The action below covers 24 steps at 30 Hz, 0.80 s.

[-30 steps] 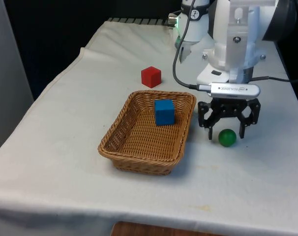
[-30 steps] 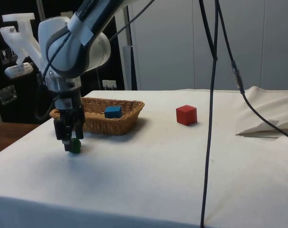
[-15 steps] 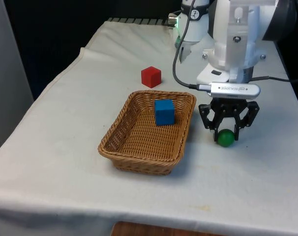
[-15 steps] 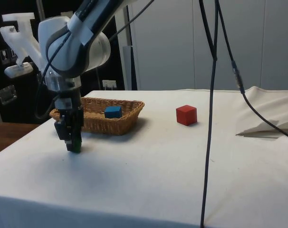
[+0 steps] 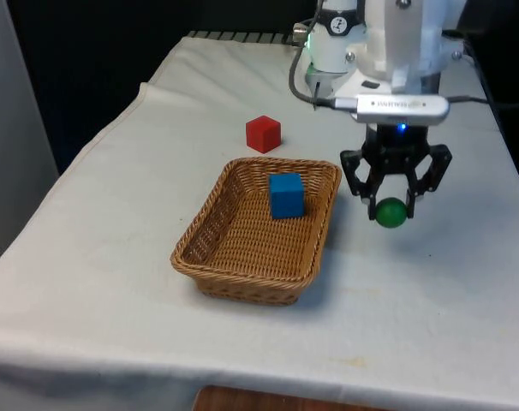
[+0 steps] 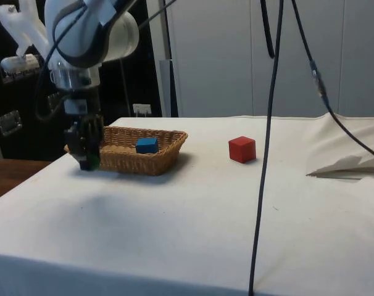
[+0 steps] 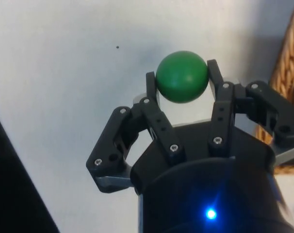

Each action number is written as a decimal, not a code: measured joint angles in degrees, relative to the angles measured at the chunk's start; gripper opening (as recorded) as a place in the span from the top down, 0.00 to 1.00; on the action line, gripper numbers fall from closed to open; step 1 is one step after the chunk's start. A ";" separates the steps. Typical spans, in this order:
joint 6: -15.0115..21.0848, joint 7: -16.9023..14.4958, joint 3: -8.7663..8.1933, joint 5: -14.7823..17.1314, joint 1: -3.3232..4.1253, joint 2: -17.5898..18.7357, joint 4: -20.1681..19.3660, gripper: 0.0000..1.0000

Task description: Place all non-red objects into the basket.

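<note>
Green ball [image 5: 390,212] clamped in the gripper [image 5: 393,205] — held above the cloth beside the basket [image 5: 326,224].

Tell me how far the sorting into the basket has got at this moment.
Done: the blue block lies in the basket. In hand: the gripper is shut on the green ball, held above the cloth beside the basket. Left: carry the ball over the rim and release it. The red block sits outside, as it should.

green ball [image 5: 391,212], blue cube [image 5: 286,194], red cube [image 5: 263,134], tan basket [image 5: 210,250]
</note>
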 measured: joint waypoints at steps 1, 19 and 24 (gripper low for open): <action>0.00 0.00 0.00 0.00 0.00 0.00 0.00 1.00; -3.44 -1.26 -3.15 0.11 -1.26 -2.81 1.49 1.00; -3.61 -2.12 -3.78 0.57 -1.89 -2.86 1.49 1.00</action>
